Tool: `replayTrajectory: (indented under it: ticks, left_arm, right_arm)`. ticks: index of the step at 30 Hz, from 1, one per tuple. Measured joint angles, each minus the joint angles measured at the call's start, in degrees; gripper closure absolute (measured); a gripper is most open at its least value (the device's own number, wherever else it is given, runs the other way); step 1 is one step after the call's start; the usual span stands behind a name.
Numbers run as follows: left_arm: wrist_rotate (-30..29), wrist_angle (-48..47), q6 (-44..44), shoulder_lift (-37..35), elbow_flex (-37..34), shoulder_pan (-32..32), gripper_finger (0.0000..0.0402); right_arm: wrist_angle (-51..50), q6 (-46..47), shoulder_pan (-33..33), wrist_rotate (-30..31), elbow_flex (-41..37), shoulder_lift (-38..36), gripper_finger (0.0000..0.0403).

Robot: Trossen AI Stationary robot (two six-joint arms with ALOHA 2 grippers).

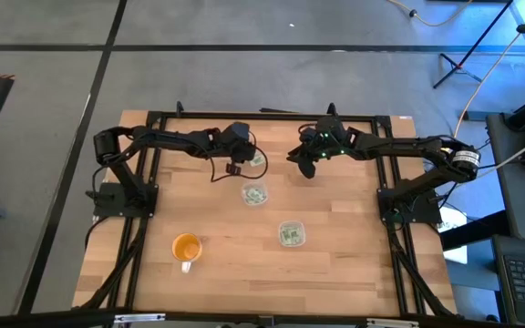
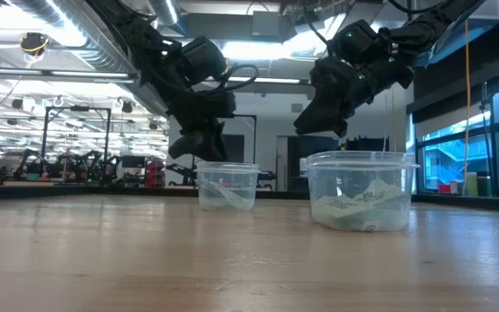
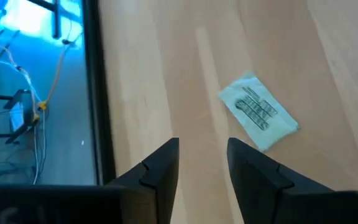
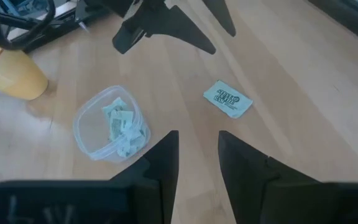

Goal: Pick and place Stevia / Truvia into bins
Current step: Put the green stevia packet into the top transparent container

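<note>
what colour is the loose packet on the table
Pale green with dark print; the packet shows best in the left wrist view.

A robotics lab: 2 dark arms on a black frame [image 1: 244, 117] edging the wooden bench [image 1: 335, 264], more robot rigs [image 2: 76, 165] under bright ceiling lights [image 2: 50, 82] behind.

I see one loose packet [image 3: 258, 111] on the table [image 1: 354, 264] near its far edge, two cups [image 1: 254, 194] [image 1: 291, 233] holding packets mid-table, mug [image 1: 186, 248] toward the near left.
</note>
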Motion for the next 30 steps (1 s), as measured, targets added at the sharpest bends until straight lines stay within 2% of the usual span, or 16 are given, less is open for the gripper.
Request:
replayTrajectory:
  ticks: [4, 14, 19, 30]
  left_arm:
    - [-0.87, -0.14, -4.21, 0.0, -0.02, -0.31, 0.0273]
    - [-9.35, 0.81, -5.55, 0.0, -0.02, -0.31, 0.0265]
    - [-12.73, 0.79, -2.88, 0.0, -0.02, -0.32, 0.0263]
    - [-12.61, 0.81, -3.8, 0.0, -0.02, -0.82, 0.0262]
  right_arm:
    - [0.05, -1.53, 0.0, -0.01, 0.0, 0.02, 0.0287]
    - [0.26, -1.58, 0.0, -0.02, 0.0, 0.02, 0.0287]
    - [0.89, -1.3, 0.0, -0.02, 0.0, 0.02, 0.0287]
    - [3.32, 0.46, 0.0, -0.24, 0.0, 0.02, 0.0287]
